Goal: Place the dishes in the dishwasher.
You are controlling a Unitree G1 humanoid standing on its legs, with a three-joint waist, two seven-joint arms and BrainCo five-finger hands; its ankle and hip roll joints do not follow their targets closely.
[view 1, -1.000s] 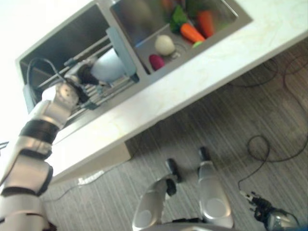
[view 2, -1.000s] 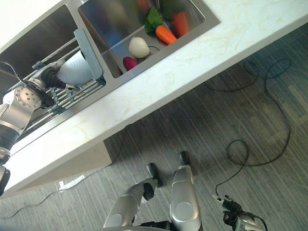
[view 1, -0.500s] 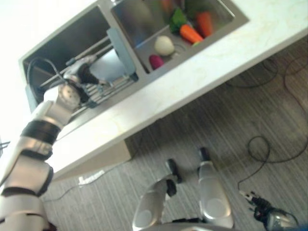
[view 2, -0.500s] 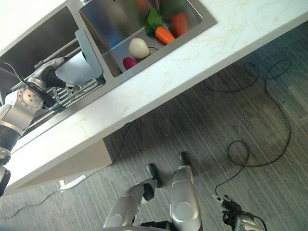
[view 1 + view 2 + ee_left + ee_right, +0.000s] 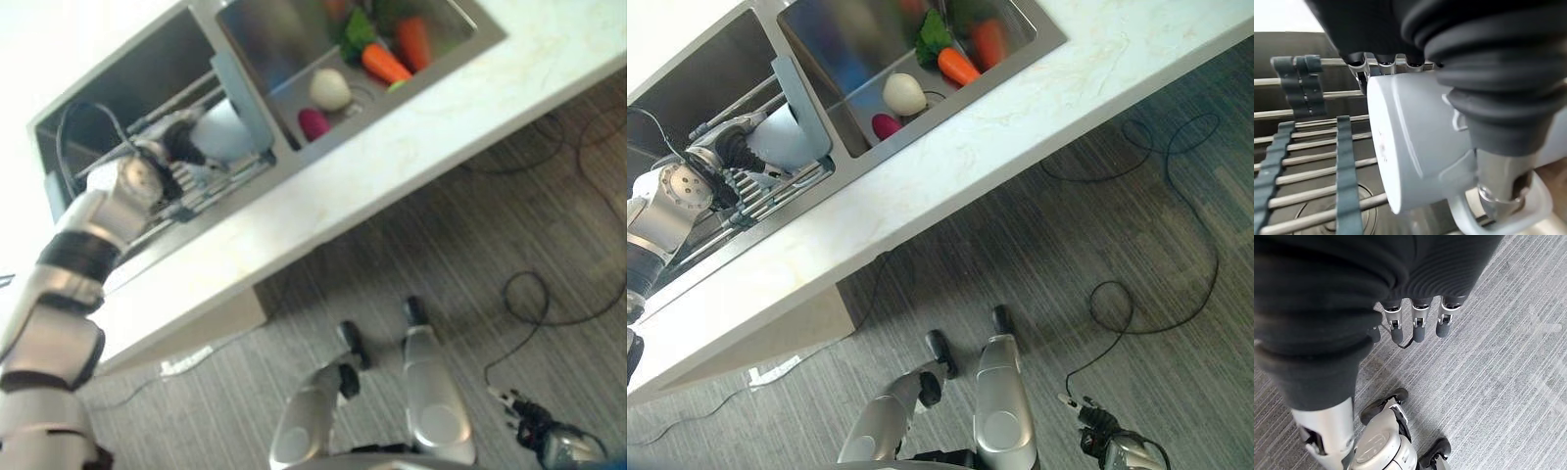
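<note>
Nearest to the robot, down by the grey striped carpet (image 5: 1498,357), the right robot hand (image 5: 1415,325) hangs idle with its fingers loosely straight and nothing in them; it also shows at the low right corner in the head views.

Further out runs the pale marbled desk (image 5: 999,127), its front edge crossing the scene on a slant. Set into it are two steel basins side by side. The left robot hand (image 5: 171,147) reaches into the left-hand basin (image 5: 108,93), where a rack of metal rods (image 5: 1308,161) with grey-blue plastic strips lies across the opening. This robot hand is open around a white mug (image 5: 1415,147): the thumb is hooked through the mug's handle and the dark fingertips (image 5: 1382,62) curl over the far side of the body. The mug is tipped on its side, its flat base facing out over the rods, at the rack close to the upright grey-blue divider panel (image 5: 798,103) that stands at the wall between the basins. I cannot tell whether the mug touches the rods.

Beyond the divider, the right-hand basin (image 5: 862,39) holds vegetables: a magenta one (image 5: 886,125) nearest, a white onion (image 5: 904,93) just behind it, then an orange carrot (image 5: 957,66) beside green leaves (image 5: 933,34), with a second carrot (image 5: 989,39) farther back.
</note>
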